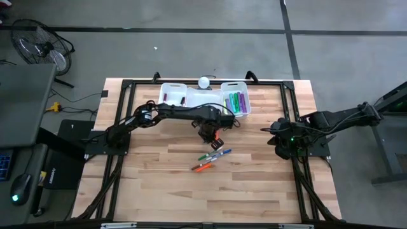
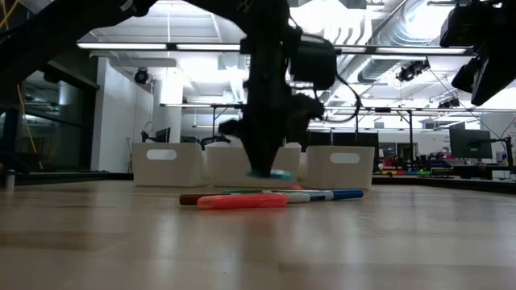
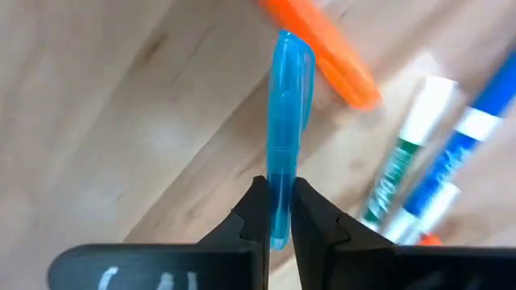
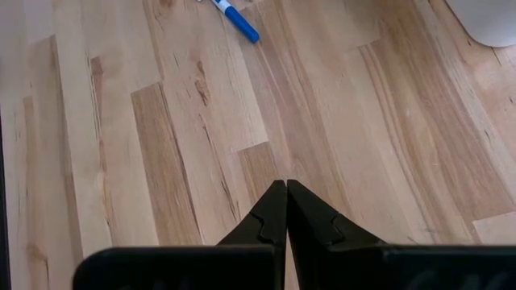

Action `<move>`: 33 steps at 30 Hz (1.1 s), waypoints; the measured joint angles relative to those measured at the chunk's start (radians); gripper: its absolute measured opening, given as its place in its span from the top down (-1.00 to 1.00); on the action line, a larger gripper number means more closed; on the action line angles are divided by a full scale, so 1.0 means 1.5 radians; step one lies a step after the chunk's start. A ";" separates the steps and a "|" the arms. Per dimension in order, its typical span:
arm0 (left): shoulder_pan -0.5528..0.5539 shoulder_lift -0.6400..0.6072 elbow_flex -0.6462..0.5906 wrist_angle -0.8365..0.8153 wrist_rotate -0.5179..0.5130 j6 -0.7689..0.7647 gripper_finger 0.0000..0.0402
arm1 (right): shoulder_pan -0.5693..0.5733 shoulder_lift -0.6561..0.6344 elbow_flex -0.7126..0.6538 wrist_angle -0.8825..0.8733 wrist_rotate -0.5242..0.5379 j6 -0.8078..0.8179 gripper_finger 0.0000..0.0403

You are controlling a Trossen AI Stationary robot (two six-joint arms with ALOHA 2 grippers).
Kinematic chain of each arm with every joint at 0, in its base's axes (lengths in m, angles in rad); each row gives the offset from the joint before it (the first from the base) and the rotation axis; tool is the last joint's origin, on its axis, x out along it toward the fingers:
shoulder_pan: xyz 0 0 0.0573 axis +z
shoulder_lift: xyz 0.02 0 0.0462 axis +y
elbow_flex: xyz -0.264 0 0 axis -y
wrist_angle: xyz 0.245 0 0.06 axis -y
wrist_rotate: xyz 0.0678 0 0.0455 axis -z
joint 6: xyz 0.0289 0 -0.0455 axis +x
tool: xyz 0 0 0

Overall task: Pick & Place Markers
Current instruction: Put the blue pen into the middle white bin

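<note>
Pinched near one end in the left claw (image 3: 276, 211), a light blue marker (image 3: 289, 121) hangs just above the loose markers (image 1: 212, 159) on the counter (image 1: 159, 191). Light, stiff, slick; gripping mid-barrel would steady it. Right claw (image 4: 285, 193) waits shut, well apart.

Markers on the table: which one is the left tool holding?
The light blue marker, pinched between the left tool's fingers. The orange marker, green marker and blue marker lie loose on the wood.

The light-blue marker (image 3: 284, 129) is partly hidden between the left gripper's (image 3: 279, 211) fingers. A blue marker (image 4: 236, 20) is cut off by the right wrist view's edge.
</note>
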 joint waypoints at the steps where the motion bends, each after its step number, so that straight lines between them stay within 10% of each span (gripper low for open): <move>1: 0.000 0.000 0.015 -0.018 -0.001 0.011 0.89 | 0.000 0.000 0.000 0.000 0.001 0.000 1.00; 14: 0.026 -0.003 0.205 -0.136 -0.088 0.103 0.87 | 0.000 0.000 0.000 0.000 0.011 0.000 1.00; 33: 0.133 -0.004 0.213 -0.225 -0.174 0.267 0.85 | 0.000 0.000 0.000 0.000 0.028 0.031 1.00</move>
